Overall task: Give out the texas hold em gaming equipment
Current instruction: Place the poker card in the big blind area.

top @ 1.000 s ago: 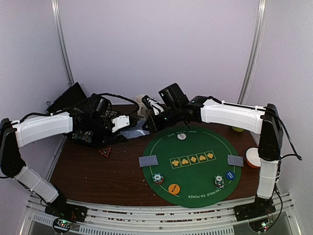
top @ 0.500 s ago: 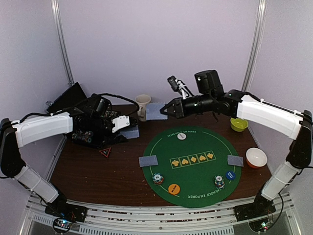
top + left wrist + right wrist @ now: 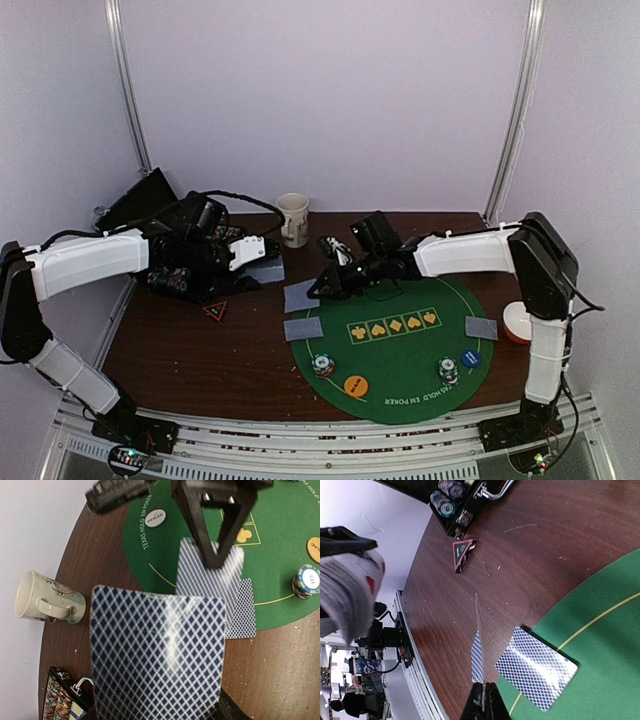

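- The right gripper (image 3: pixel 483 700) is pinched shut on one blue-checked playing card (image 3: pixel 477 655).
- This card is held in the air above the table. Its long side points straight out from the fingertips.
- A second blue-checked card (image 3: pixel 536 666) lies flat just beside that gripper, on the rim of the round green felt mat (image 3: pixel 610 645).
- The left gripper (image 3: pixel 248 255) is closed around a pack of blue-checked cards (image 3: pixel 157 655).

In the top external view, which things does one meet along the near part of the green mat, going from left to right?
left chip stack → orange disc → right chip stack → blue disc
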`<action>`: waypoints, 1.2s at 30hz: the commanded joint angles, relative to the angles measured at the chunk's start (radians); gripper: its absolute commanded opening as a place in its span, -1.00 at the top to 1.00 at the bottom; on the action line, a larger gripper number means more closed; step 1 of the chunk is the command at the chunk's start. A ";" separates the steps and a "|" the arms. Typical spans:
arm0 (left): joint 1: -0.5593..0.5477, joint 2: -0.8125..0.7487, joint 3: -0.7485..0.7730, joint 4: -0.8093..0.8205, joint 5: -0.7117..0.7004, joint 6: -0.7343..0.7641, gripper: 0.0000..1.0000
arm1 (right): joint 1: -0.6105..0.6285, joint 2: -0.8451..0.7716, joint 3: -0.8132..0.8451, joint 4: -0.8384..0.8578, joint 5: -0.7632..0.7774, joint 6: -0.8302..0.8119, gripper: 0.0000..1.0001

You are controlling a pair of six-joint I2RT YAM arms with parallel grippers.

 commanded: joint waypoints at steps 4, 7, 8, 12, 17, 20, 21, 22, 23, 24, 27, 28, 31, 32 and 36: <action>-0.005 -0.010 0.014 0.036 0.005 -0.007 -0.06 | 0.038 0.137 0.091 0.031 -0.100 0.061 1.00; -0.004 -0.005 0.014 0.036 0.010 -0.007 -0.06 | 0.038 0.173 0.104 0.023 -0.110 0.060 1.00; -0.004 -0.002 0.015 0.036 0.010 -0.008 -0.06 | 0.038 0.184 0.113 0.011 -0.112 0.055 1.00; -0.005 0.005 0.014 0.036 0.007 -0.008 -0.06 | 0.041 0.213 0.131 -0.002 -0.119 0.045 1.00; -0.005 0.005 0.012 0.036 0.004 -0.007 -0.06 | 0.046 0.251 0.166 -0.048 -0.132 0.025 1.00; -0.004 0.008 0.011 0.036 0.000 -0.007 -0.06 | 0.049 0.262 0.177 -0.077 -0.137 0.009 1.00; -0.005 0.008 0.011 0.035 -0.002 -0.006 -0.06 | 0.050 0.265 0.182 -0.091 -0.134 0.004 1.00; -0.004 0.007 0.011 0.036 -0.002 -0.007 -0.06 | 0.049 0.267 0.184 -0.101 -0.129 -0.002 1.00; -0.004 0.006 0.010 0.036 -0.002 -0.006 -0.06 | 0.049 0.269 0.184 -0.106 -0.125 -0.003 1.00; -0.004 0.004 0.009 0.036 -0.002 -0.006 -0.06 | 0.049 0.271 0.182 -0.110 -0.123 -0.003 1.00; -0.005 0.004 0.009 0.036 0.000 -0.006 -0.06 | 0.049 0.275 0.187 -0.115 -0.116 -0.003 1.00; -0.004 0.004 0.009 0.036 -0.001 -0.006 -0.06 | 0.050 0.277 0.191 -0.119 -0.112 -0.003 1.00; -0.005 0.007 0.009 0.036 -0.003 -0.006 -0.06 | 0.050 0.294 0.224 -0.168 -0.104 -0.019 1.00; -0.005 0.007 0.009 0.036 -0.002 -0.006 -0.06 | 0.050 0.296 0.234 -0.185 -0.100 -0.027 1.00; -0.005 0.005 0.009 0.037 -0.004 -0.006 -0.06 | 0.054 0.285 0.237 -0.212 -0.057 -0.045 0.97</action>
